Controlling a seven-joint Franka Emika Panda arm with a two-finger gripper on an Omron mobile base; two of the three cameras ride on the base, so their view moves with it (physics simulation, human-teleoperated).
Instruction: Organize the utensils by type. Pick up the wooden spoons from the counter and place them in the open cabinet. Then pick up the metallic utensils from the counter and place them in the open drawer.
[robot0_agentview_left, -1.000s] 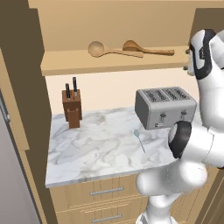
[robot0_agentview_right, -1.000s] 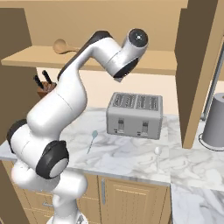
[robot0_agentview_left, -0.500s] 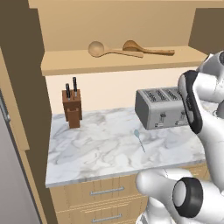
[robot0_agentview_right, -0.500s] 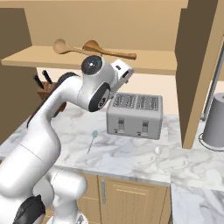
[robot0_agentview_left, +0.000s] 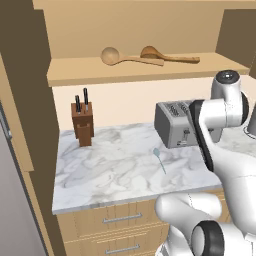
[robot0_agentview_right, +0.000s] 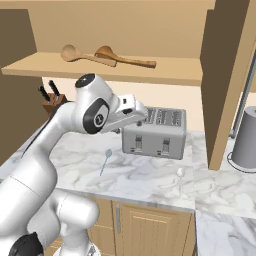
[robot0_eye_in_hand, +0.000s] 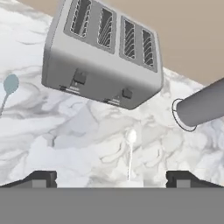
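Base views flank the toaster (robot0_agentview_left: 179, 124); hand view looks down closely.

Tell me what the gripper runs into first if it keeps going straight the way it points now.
Most likely the whitish metallic spoon lying on the counter in front of the toaster; it sits centred between the open gripper tips. Depth is unclear, so the marble beside it could be touched first.

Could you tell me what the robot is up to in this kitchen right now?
It is sorting utensils. Both wooden spoons already lie on the open cabinet shelf. Two metallic utensils are left on the counter: a bluish one left of the toaster and a whitish one in front of it. The tool is open and empty, hovering above the whitish utensil, which sits between its fingertips in the hand view. A grey cylindrical container stands off to the right.
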